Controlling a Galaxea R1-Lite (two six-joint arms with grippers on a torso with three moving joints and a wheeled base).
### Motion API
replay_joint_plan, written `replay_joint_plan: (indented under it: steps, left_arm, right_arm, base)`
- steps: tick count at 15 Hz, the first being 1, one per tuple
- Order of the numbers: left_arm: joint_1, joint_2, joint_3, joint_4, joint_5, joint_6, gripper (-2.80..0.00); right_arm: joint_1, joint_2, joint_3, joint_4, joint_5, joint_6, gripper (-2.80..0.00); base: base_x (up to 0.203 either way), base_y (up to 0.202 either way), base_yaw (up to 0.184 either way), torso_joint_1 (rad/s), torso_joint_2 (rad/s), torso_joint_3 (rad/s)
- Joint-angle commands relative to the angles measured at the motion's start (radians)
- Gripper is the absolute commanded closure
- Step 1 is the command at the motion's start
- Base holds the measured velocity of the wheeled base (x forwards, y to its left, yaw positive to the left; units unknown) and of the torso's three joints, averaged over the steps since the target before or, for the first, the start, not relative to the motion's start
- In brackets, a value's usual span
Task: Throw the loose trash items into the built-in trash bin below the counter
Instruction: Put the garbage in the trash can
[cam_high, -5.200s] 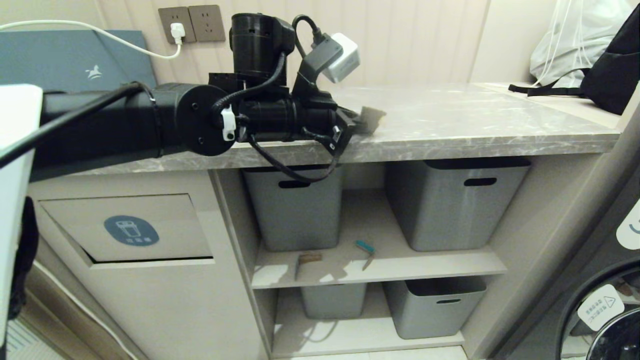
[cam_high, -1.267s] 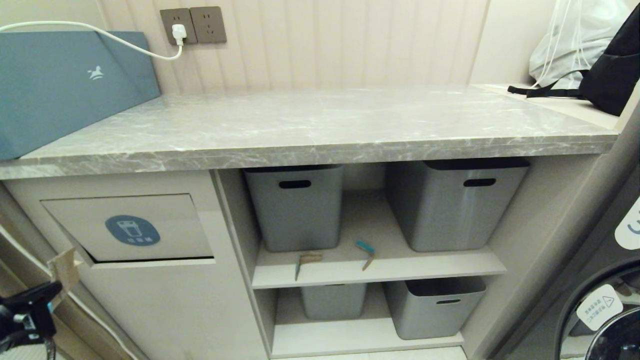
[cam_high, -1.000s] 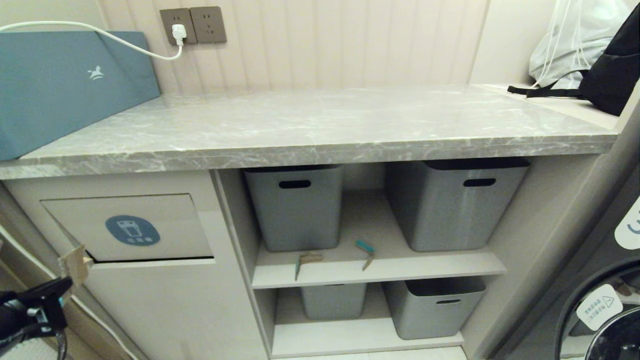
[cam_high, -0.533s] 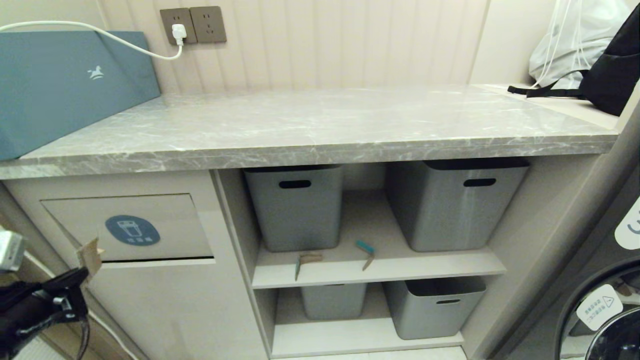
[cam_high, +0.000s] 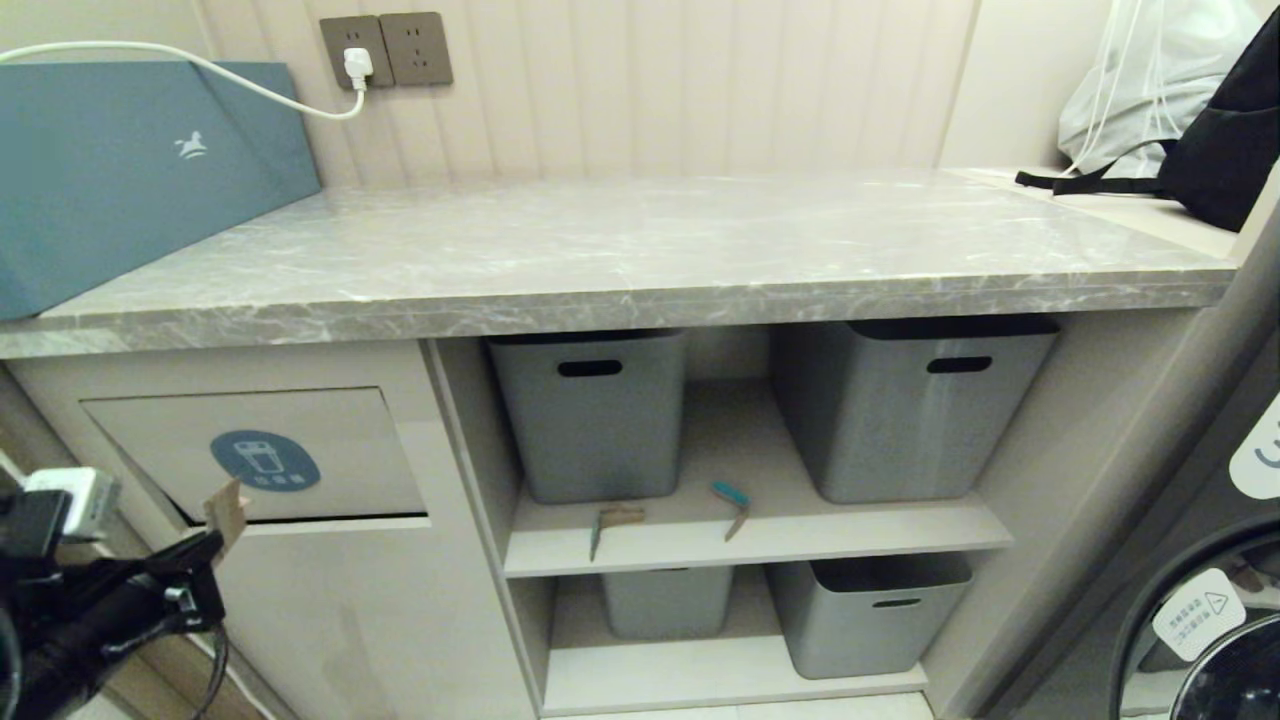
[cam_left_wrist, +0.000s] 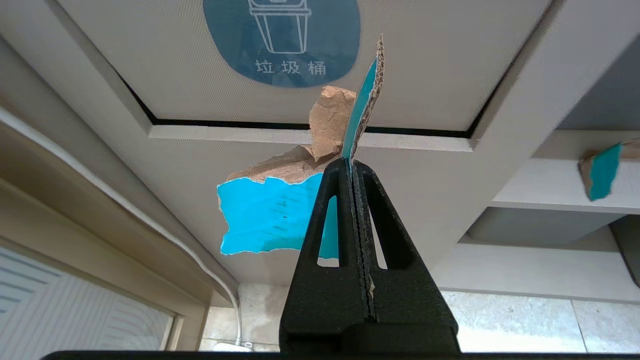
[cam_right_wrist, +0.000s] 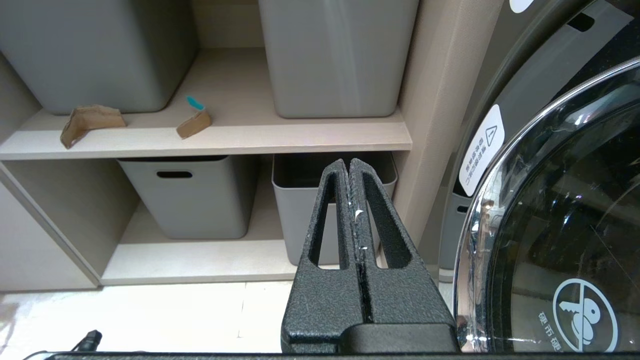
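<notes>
Left gripper (cam_left_wrist: 353, 167) low at cabinet front, jaws clamped on torn tan cardboard scrap with teal face (cam_left_wrist: 345, 125) — scrap tip just before beige tilting flap with blue oval bin sticker (cam_left_wrist: 450, 65), near its lower edge. Two brown teal-edged strips (cam_right_wrist: 90, 122) on open shelf beyond right gripper (cam_right_wrist: 349, 167) — its jaws pressed together, empty, beside washer door.
</notes>
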Motion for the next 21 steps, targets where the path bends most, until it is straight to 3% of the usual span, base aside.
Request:
replay_joint_plan:
  steps: [1,3,7,21]
  left_arm:
    - [0.001,0.067,-0.013,-0.016,0.000,0.001,0.00]
    - [0.001,0.122,-0.023,-0.051,0.000,0.001,0.00]
    - [0.000,0.293,-0.054,-0.227,0.000,0.017,0.00]
    - [-0.004,0.577,-0.393,-0.250,-0.002,0.022,0.00]
  right_arm:
    - [0.000,0.000,0.000,0.000,0.000,-0.001,0.00]
    - [0.001,0.000,0.000,0.000,0.000,-0.001,0.00]
    - [0.000,0.000,0.000,0.000,0.000,-0.001,0.00]
    - [0.000,0.000,0.000,0.000,0.000,-0.001,0.00]
  base:
    - [0.000,0.000,0.000,0.000,0.00,0.000]
    - [0.000,0.000,0.000,0.000,0.00,0.000]
    - [0.000,0.000,0.000,0.000,0.00,0.000]
    - [0.000,0.000,0.000,0.000,0.00,0.000]
